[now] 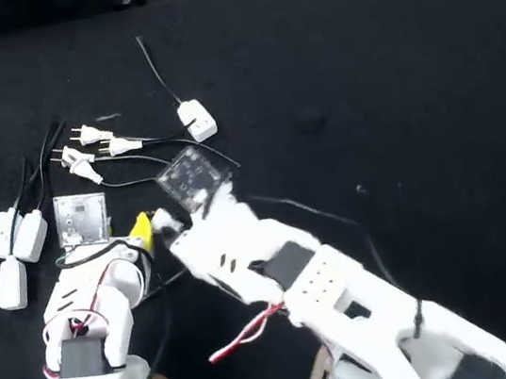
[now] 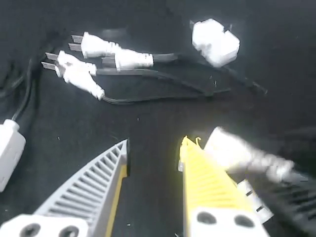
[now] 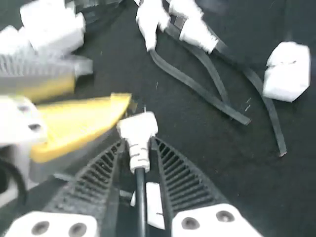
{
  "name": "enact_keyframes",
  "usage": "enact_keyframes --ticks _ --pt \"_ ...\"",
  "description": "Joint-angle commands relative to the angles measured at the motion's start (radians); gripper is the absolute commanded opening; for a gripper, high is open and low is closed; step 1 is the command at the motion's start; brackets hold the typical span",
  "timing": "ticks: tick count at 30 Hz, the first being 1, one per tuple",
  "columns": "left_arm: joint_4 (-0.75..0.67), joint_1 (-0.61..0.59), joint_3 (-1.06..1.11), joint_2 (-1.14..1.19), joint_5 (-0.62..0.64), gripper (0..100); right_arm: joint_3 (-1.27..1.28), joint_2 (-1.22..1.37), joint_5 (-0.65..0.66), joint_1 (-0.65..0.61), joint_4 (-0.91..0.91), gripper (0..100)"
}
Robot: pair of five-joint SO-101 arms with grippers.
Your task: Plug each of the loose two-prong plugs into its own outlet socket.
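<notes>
left claw (image 2: 154,145) sits low over the black bench (image 1: 408,80), at the near left. its grey finger and its yellow finger (image 2: 197,173) stand well apart, with bare bench between them and nothing gripped.

just beside the yellow finger is the right claw (image 3: 138,144), which comes in from the near right. its two black ribbed fingers (image 3: 180,177) press on either side of a white plug (image 3: 137,129), and that plug's black cord (image 3: 139,197) runs back between them. the plug's front end pokes out past the fingertips, close to the tip of the left claw's yellow finger. whether the two touch cannot be told.

farther out, four more plugs lie loose on the bench, close together, prongs pointing away to the left: the first loose plug (image 2: 96,45), the second loose plug (image 2: 128,59) just beside it, and the third and fourth loose plugs (image 2: 76,74) a little nearer. their thin black cords trail off to the right.

off to the left edge lies a group of three white corded blocks (image 1: 30,237), side by side.

farthest out, beyond the plugs and to their right, a small white outlet block (image 1: 197,120) rests on the bench, with its own cord leading away.
</notes>
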Motion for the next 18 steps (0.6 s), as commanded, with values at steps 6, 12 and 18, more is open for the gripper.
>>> enact_keyframes --ticks 6,12,18 --pt "-0.012 -0.007 -0.007 0.0 -0.011 18 0.022 -0.108 -0.002 -0.015 -0.005 1.0" --pt "-0.012 -0.007 -0.005 0.0 -0.006 18 0.019 -0.084 -0.002 -0.015 -0.005 1.0" --pt "-0.005 0.028 -0.002 0.0 -0.008 18 0.013 -0.062 -0.002 -0.015 -0.02 1.0"
